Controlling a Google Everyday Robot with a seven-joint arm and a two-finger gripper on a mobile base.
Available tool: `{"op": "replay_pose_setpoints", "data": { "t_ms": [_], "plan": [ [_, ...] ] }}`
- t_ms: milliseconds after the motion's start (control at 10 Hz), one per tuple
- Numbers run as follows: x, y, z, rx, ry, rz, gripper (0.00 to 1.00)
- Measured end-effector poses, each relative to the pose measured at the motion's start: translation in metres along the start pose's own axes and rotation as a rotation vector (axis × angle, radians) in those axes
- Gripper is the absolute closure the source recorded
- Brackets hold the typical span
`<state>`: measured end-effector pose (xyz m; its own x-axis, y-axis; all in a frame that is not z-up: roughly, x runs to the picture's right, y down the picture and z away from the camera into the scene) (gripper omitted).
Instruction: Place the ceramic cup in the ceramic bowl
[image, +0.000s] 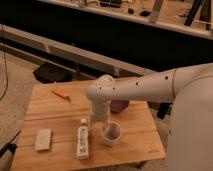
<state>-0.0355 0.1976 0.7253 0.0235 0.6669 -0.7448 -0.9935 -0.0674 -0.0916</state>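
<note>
The ceramic cup is small, pale and handleless. It stands on the wooden table near the front, right of centre. The ceramic bowl is dark maroon and sits just behind the cup, mostly hidden by my arm. My gripper hangs straight down from the white arm, at the cup's left rim.
A white bottle with a label lies on its side left of the cup. A pale block lies at the front left. A small orange object lies at the back left. My white arm reaches in from the right over the table.
</note>
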Motion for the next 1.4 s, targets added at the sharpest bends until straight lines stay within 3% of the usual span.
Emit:
{"op": "replay_pose_setpoints", "data": {
  "t_ms": [500, 900, 1400],
  "plan": [
    [0.0042, -0.0048, 0.0, -0.02, 0.017, -0.032, 0.97],
    [0.0054, -0.0087, 0.0007, -0.001, 0.038, -0.038, 1.0],
    [-0.0012, -0.0067, -0.0026, 0.024, 0.033, -0.042, 1.0]
  ]
}}
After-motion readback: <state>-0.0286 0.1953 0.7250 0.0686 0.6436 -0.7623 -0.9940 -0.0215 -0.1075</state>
